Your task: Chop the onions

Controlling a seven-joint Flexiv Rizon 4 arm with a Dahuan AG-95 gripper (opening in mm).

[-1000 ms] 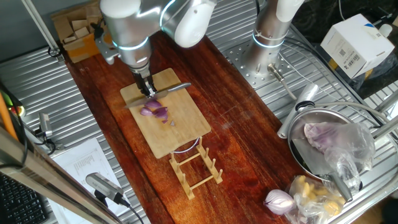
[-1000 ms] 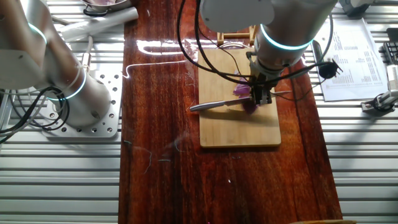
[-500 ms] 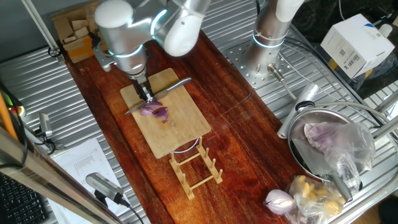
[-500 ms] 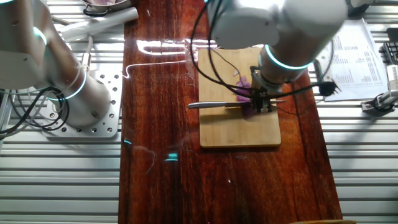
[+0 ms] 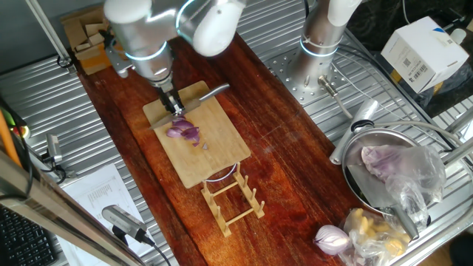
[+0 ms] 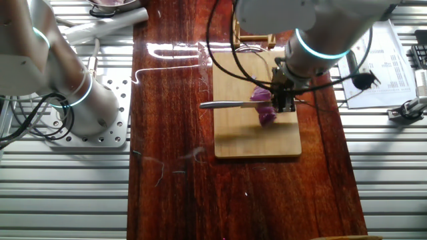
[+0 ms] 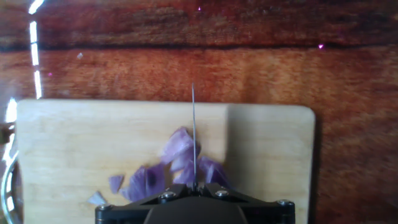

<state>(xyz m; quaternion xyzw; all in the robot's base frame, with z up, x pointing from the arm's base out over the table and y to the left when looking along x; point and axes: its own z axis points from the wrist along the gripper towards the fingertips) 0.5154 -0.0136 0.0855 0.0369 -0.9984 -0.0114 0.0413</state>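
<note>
The dark red wooden desk (image 5: pixel 281 140) holds a cutting board (image 5: pixel 214 155). On it lie purple onions (image 5: pixel 182 131). The jaws pinch a knife (image 6: pixel 230 105) above them.

You see the gripper (image 6: pixel 285 101) closed on a knife (image 6: pixel 230 105), blade pinched at its fingers and pointing toward 3 o'clock, its tip past the right edge of the cutting board (image 6: pixel 255 137). The onions (image 6: pixel 266 115) sit as a purple clump just under the blade, at 7 o'clock from the gripper. The board lies on a dark wooden tabletop (image 6: pixel 170 147). A wooden rack (image 6: pixel 252 41) stands at the board's 12 o'clock edge. A second arm's base (image 6: pixel 73 93) sits at 9 o'clock. Printed paper (image 6: pixel 377 63) lies at 3 o'clock.
</note>
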